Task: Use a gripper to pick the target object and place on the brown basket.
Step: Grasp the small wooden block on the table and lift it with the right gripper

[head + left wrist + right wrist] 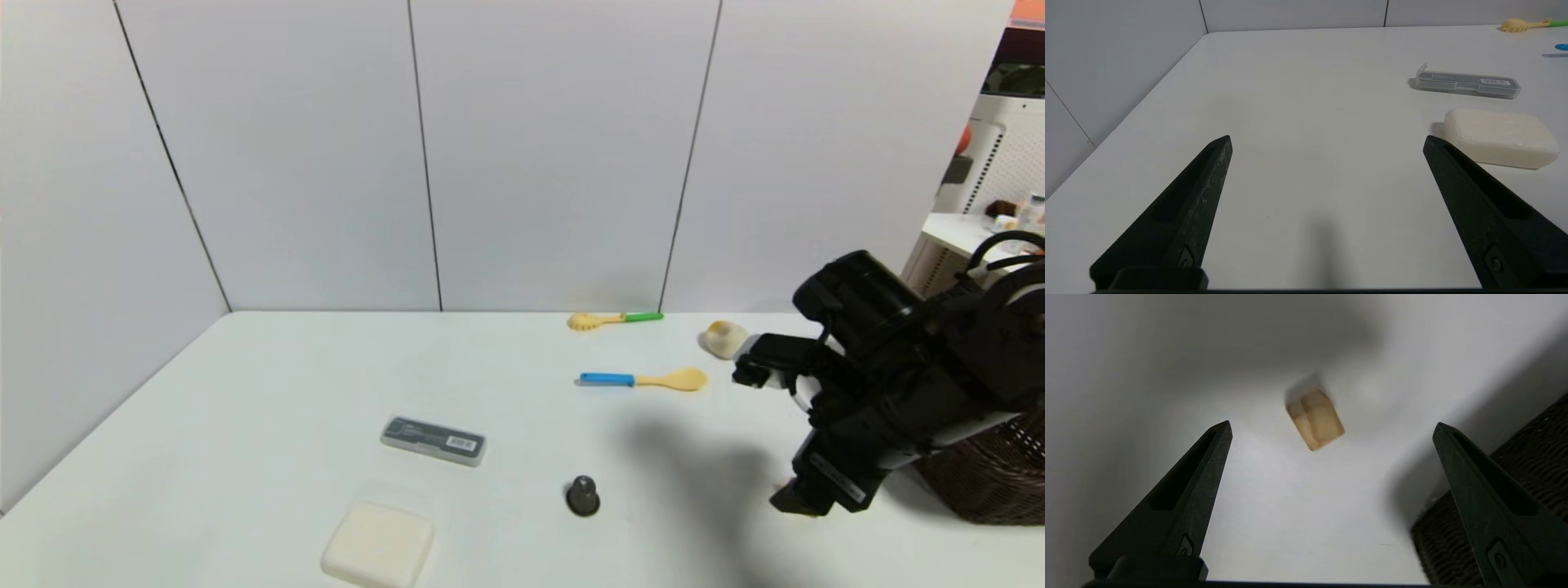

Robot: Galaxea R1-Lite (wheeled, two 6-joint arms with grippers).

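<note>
On the worktop [269,392], the case [433,441] is placed left of centre, with the square bar [378,545] before it and the knob [583,496] to its right. Behind these, two spoons [643,379] [614,319] are laid one behind the other, a rounded lump [722,338] to their right. The basket [998,475] is set at the right edge. The wooden cube [1315,417] appears to lie just left of the basket, under the right pincer [1331,428].
</note>
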